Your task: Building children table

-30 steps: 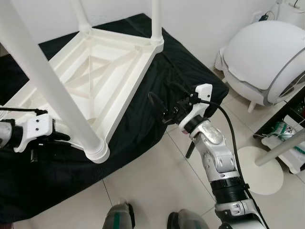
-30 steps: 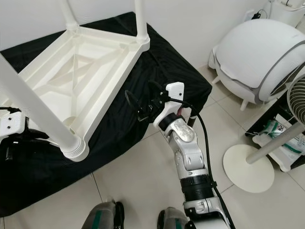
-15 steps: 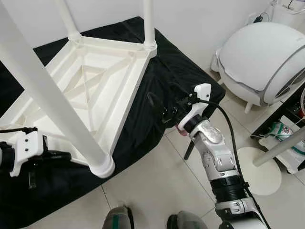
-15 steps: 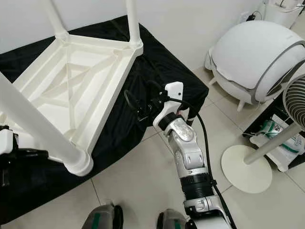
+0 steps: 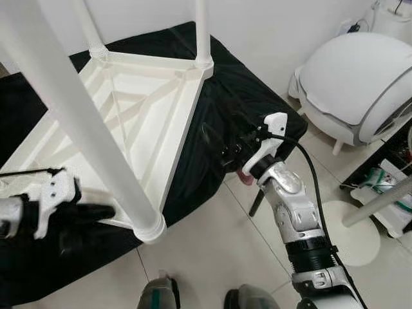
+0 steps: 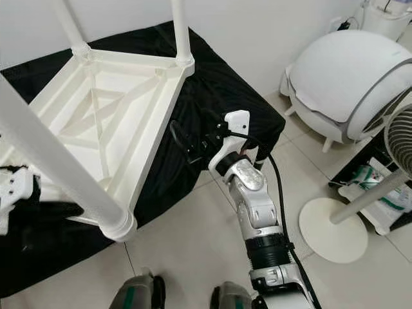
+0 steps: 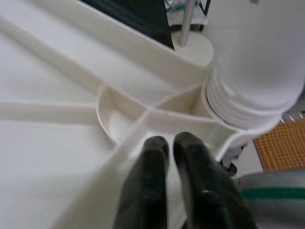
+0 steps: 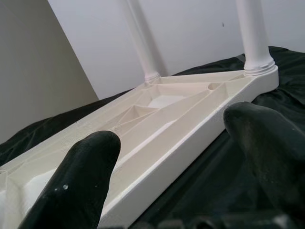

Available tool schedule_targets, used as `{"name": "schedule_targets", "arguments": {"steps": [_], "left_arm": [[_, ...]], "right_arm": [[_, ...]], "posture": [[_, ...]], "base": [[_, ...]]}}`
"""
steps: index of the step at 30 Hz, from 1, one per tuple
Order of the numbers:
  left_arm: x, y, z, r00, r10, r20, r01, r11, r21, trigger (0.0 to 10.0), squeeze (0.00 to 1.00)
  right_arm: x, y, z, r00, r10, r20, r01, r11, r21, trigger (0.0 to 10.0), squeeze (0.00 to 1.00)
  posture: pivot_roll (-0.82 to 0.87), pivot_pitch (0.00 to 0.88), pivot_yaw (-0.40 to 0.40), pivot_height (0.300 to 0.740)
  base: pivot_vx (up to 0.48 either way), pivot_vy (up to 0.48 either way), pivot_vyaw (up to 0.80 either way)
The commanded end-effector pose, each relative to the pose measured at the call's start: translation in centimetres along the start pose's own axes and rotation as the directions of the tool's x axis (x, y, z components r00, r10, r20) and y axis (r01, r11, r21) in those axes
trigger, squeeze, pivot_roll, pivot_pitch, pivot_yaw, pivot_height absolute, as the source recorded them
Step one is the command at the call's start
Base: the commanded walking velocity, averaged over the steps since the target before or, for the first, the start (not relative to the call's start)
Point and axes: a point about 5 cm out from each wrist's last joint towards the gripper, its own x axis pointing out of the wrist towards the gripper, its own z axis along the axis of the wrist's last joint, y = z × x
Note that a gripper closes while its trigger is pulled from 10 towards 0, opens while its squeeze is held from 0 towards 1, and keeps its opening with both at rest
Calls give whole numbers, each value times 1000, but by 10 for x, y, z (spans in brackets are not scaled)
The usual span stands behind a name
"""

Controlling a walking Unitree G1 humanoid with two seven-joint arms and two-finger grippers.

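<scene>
Assembly looks well advanced: the white children's table (image 5: 138, 122) lies upside down on a black cloth (image 5: 212, 129) spread over another table on the tiled floor (image 5: 206, 244), and three legs stand screwed into its corner sockets, the near leg (image 5: 84, 129) rising just beside the left tool, a far leg (image 5: 201, 32) at the corner ahead of the right tool, and another far leg (image 5: 87, 26) at the back corner. Whether the fourth corner carries a leg I cannot tell, as it falls off the edge of the head views. The left tool (image 5: 96, 212) moves low over the table's underside right by the base of the near leg; in the left wrist view its two black fingers (image 7: 155, 162) are pressed together, tips moving above the frame next to the leg's ribbed collar (image 7: 238, 114), gripping nothing that I can make out. The right tool (image 5: 222, 147) hovers over the cloth just off the long side rail of the table, apart from it, with its fingers (image 8: 81, 167) spread wide and empty, the rail lying ahead between them. Judging by this, the legs in sight seem seated, and what probably remains is checking the last corner, snugging the legs, and turning the table upright. A white domed appliance (image 5: 360, 77) and a fan's round base (image 5: 351, 228) stand well beyond the right tool.
</scene>
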Motion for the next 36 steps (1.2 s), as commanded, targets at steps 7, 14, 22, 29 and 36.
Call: {"name": "schedule_targets", "arguments": {"steps": [7, 14, 22, 29, 36], "left_arm": [[-7, 29, 29, 967, 222, 128, -223, 975, -11, 10000, 1000], [-10, 45, 47, 917, 341, 207, -336, 940, -58, 10000, 0], [1, 58, 57, 847, 453, 280, -435, 892, -124, 10000, 0], [1, 84, 65, 698, 659, 282, -604, 752, -263, 10000, 0], [6, 94, 62, 667, 708, 232, -673, 706, -219, 10000, 0]], "right_arm": [[1, -3, -1, 1000, -12, 0, 12, 1000, 6, 10000, 0], [4, -6, 1, 998, -53, 18, 53, 999, 11, 10000, 0], [8, -11, 2, 993, -114, 34, 113, 993, 20, 10000, 0], [9, -27, 2, 962, -272, 33, 271, 962, 22, 10000, 0], [11, -27, 2, 963, -269, 32, 268, 963, 24, 10000, 0]], "posture": [[49, 89, 36, 740], [48, 74, 36, 740], [49, 61, 31, 740], [46, 53, 28, 740], [51, 65, 20, 740]], "base": [[0, 0, 0], [0, 0, 0], [0, 0, 0], [0, 0, 0], [0, 0, 0]]}}
